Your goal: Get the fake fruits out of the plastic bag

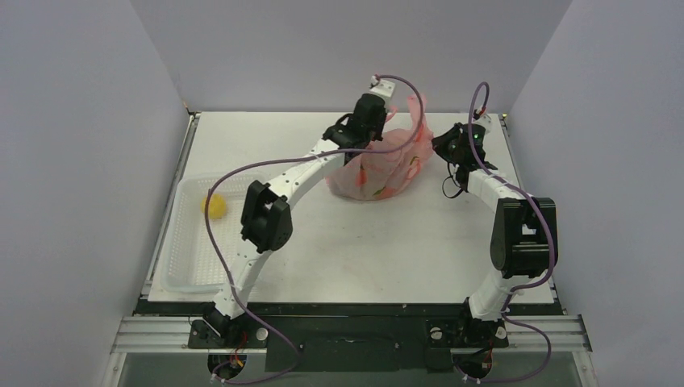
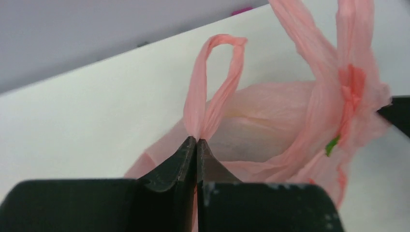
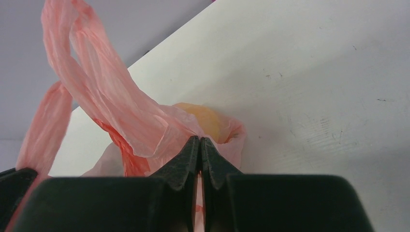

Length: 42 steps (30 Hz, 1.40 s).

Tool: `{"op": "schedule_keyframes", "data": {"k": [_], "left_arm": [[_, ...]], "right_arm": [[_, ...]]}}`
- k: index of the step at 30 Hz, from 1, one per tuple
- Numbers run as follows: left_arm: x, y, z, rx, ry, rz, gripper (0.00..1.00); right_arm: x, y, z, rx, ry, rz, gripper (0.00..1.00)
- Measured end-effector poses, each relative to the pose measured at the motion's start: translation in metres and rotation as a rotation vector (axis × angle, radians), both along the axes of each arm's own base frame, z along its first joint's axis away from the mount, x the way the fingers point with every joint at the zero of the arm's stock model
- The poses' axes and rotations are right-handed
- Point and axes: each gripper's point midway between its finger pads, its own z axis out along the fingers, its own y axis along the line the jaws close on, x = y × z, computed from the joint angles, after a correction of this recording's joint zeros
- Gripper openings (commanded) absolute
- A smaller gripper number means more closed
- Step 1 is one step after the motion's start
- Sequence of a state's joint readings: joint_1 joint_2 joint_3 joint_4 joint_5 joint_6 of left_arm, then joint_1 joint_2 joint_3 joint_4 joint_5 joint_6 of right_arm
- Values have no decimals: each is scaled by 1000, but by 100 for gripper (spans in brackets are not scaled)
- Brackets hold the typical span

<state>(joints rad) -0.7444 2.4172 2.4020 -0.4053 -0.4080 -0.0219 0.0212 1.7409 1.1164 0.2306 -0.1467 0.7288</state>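
Both clamped tight on plastic bag, L gripper & R gripper; handles point up.

the plastic bag, a thin, crinkled, translucent pink film, sits bulging well to the right of the clear tray and farther back, its loop handles drawn upward and its mouth partly open. a yellowish fruit shows through the film near the bag's rim. one small yellow ball lies inside the tray, toward its far end
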Motion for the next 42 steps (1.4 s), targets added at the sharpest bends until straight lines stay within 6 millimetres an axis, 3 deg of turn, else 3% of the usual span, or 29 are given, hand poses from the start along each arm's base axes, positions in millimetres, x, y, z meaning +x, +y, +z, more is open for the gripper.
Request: {"op": "schedule_keyframes", "data": {"k": [4,10,14,17,23,28,37,42], "left_arm": [[6,25,13,-444,112,-2,0],[27,110,53,-1192,34,-23,0],[22,123,58,-1471,43,-152,0],[8,111,62,-1553,92,-253,0],[-23,90,82,-1585,135,-420,0],[-26,87,68,-1556,178,-415,0],[-32,75,52,-1520,239,-383,0],[-39,69,57,-1506,258,-393,0]], "right_arm": [[0,0,0,-1,0,1,0],[1,4,3,29,-7,7,0],[3,7,8,66,-28,8,0],[3,11,11,96,-41,16,1],[1,14,10,91,-39,38,37],[-10,9,20,40,-24,37,49],[-17,18,108,-117,-174,101,60],[-2,26,129,-263,-179,127,69]]}}
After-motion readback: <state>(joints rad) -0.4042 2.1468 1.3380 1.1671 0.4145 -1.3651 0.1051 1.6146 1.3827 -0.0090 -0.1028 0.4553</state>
